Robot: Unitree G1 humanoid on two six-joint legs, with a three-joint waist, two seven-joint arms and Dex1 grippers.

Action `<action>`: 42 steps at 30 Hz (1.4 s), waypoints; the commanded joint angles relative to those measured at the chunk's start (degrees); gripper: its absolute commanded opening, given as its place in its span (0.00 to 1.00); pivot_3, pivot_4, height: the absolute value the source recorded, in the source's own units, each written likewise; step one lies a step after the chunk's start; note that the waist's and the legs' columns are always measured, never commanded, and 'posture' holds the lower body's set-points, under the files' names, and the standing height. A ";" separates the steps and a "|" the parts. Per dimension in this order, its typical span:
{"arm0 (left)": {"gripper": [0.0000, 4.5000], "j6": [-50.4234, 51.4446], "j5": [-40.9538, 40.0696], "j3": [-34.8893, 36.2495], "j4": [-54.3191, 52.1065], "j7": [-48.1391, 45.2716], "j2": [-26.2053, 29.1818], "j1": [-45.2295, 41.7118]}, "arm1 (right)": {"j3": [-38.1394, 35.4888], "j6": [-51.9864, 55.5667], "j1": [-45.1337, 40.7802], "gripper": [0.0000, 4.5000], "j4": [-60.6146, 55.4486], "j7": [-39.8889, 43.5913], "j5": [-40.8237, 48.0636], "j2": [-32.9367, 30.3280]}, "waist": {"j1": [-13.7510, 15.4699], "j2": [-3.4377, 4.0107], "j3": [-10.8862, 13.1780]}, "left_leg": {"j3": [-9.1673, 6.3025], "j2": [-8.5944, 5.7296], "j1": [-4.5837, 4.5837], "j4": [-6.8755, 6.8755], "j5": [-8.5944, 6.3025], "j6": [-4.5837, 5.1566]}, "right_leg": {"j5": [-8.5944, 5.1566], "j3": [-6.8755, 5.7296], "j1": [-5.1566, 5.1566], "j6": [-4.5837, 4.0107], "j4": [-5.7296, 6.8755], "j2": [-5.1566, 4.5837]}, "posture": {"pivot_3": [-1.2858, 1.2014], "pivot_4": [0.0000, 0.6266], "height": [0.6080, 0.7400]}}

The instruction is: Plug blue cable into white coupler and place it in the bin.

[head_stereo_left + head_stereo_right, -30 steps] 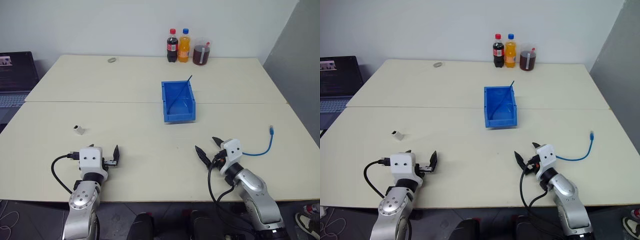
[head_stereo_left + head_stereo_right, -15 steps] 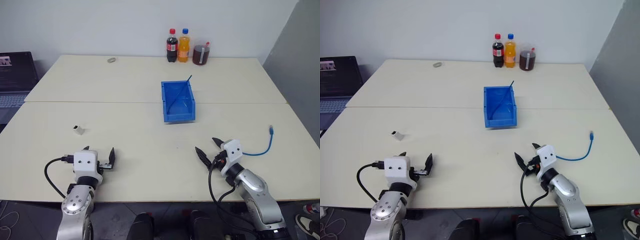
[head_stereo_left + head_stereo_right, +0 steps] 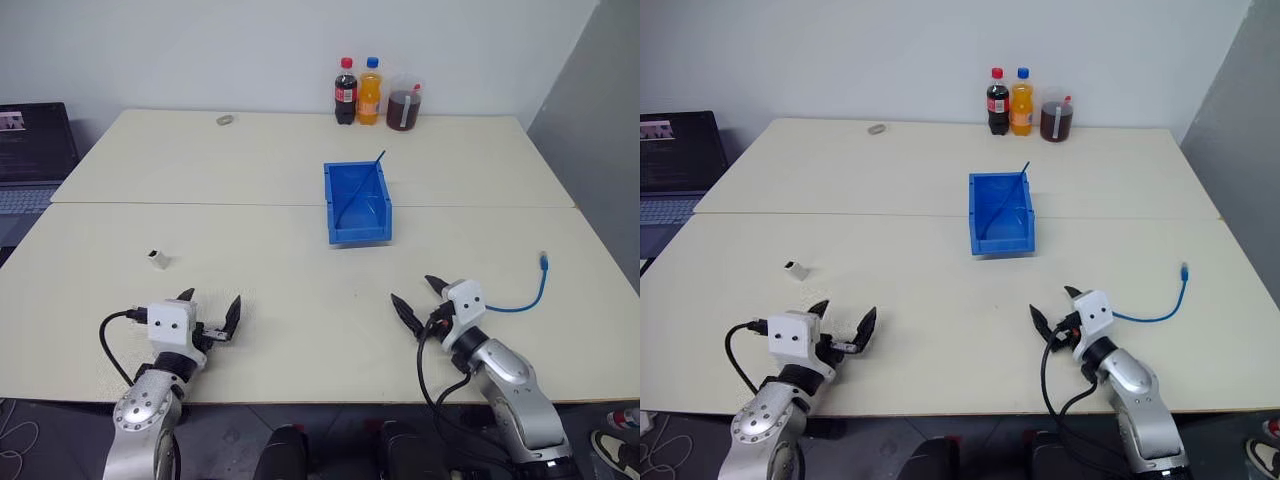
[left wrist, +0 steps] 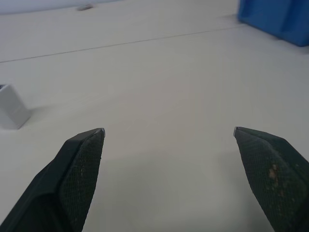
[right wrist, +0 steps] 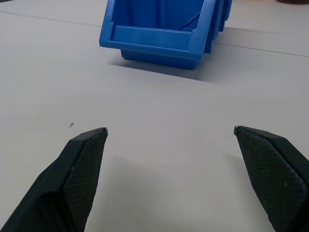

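No lettering, number or sign can be read anywhere. The dark bottle [image 3: 345,92] and the orange bottle [image 3: 370,92] at the tabletop's far edge carry label bands, red and orange, whose print is too small to read. The laptop [image 3: 30,150] off the tabletop's left edge shows a lit screen with lines of text, none legible.
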 commanded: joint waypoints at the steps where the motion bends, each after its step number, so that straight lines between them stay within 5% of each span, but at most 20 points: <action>1: 1.00 4.08 -6.73 0.04 -2.56 -8.85 5.23 -3.96 | -1.85 -4.17 0.84 0.99 -4.42 -1.96 -1.52 -0.11 | 0.05 0.00 0.00 | 0.00 0.00 0.00 0.00 0.00 0.00 | 0.00 -0.01 0.00 0.00 0.00 0.00 | 0.52 0.24 1.00; 14: 1.00 20.19 -16.22 -12.56 -2.82 -37.14 21.97 -24.00 | -15.99 4.89 10.65 0.99 -16.73 -9.43 1.24 -1.75 | 0.01 0.07 0.04 | 0.06 0.00 -0.02 -0.08 0.00 0.00 | -0.02 0.04 -0.04 -0.02 -0.01 0.00 | 0.52 0.24 1.00; 20: 1.00 20.59 -13.80 -18.56 1.23 -43.52 21.82 -31.48 | -24.11 17.76 10.00 0.99 -19.87 -13.86 3.34 -3.89 | -0.33 0.12 0.07 | 0.10 0.01 0.00 -0.06 0.00 0.00 | 0.00 0.09 -0.05 0.00 0.00 0.04 | 0.52 0.24 1.00; 25: 1.00 19.37 -12.46 -20.99 3.57 -45.73 20.10 -34.58 | -26.58 31.14 -0.52 0.99 -12.18 -16.92 3.82 -7.69 | -0.62 0.13 0.07 | 0.15 0.05 -0.01 -0.05 0.00 0.01 | 0.02 0.14 -0.08 0.00 0.03 0.10 | 0.52 0.24 1.00; 37: 1.00 17.73 -10.46 -21.94 4.08 -47.58 18.66 -35.19 | -28.03 33.67 -14.26 0.99 12.74 -15.30 3.39 -14.90 | -0.17 0.14 0.08 | 0.29 -0.01 -0.09 -0.04 -0.02 0.05 | 0.01 0.23 -0.12 -0.09 -0.05 0.04 | 0.52 0.24 1.00; 42: 1.00 17.26 -10.15 -21.82 4.19 -48.05 18.77 -35.04 | -27.99 33.08 -16.17 0.77 17.80 -14.27 3.73 -16.47 | -0.14 0.12 0.07 | 0.28 0.01 -0.06 -0.02 -0.02 0.05 | 0.01 0.23 -0.09 -0.07 -0.04 0.07 | 0.52 0.24 1.00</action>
